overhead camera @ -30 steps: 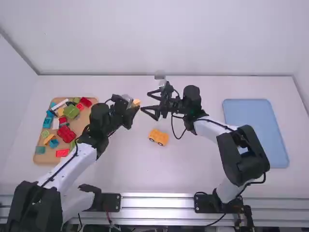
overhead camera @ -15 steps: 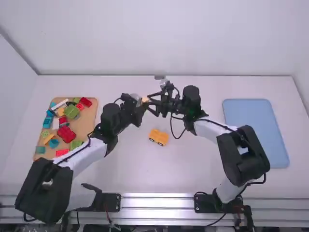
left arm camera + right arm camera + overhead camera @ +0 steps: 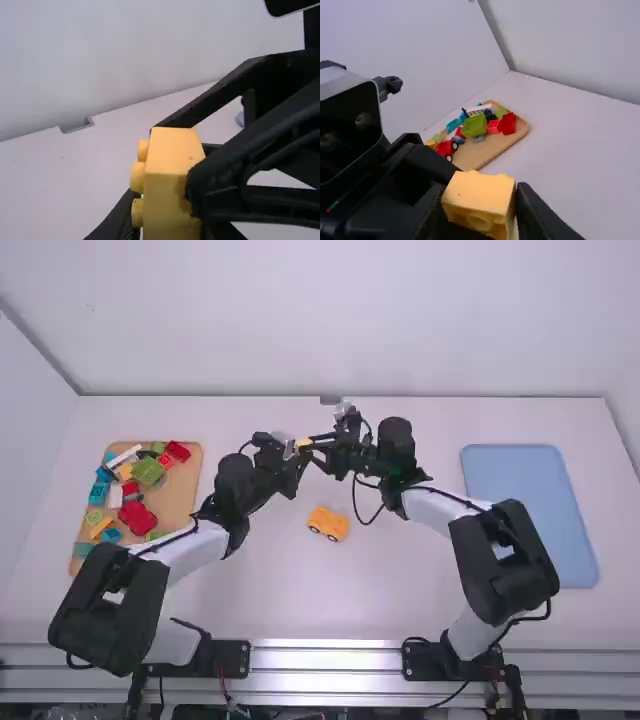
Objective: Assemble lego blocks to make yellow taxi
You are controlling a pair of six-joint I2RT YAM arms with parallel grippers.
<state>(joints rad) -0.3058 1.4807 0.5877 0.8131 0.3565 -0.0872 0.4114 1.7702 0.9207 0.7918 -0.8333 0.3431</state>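
- While the colorful bricks (image 3: 147, 471) hang out on the wooden tray (image 3: 176, 502), the left hand (image 3: 294, 450) is clamped on a yellow block (image 3: 172, 165), up off the desk (image 3: 400, 585)
- Right hand (image 3: 315, 447) is closing on that same block too
- Yellow wheeled piece (image 3: 328, 522) sits mid-desk, nearer the arm bases
- Blue tray's (image 3: 525, 500) off far right

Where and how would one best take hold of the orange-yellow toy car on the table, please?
The car seems upright and narrower across than along, so probably from above, across its long sides, just over the dark wheels.
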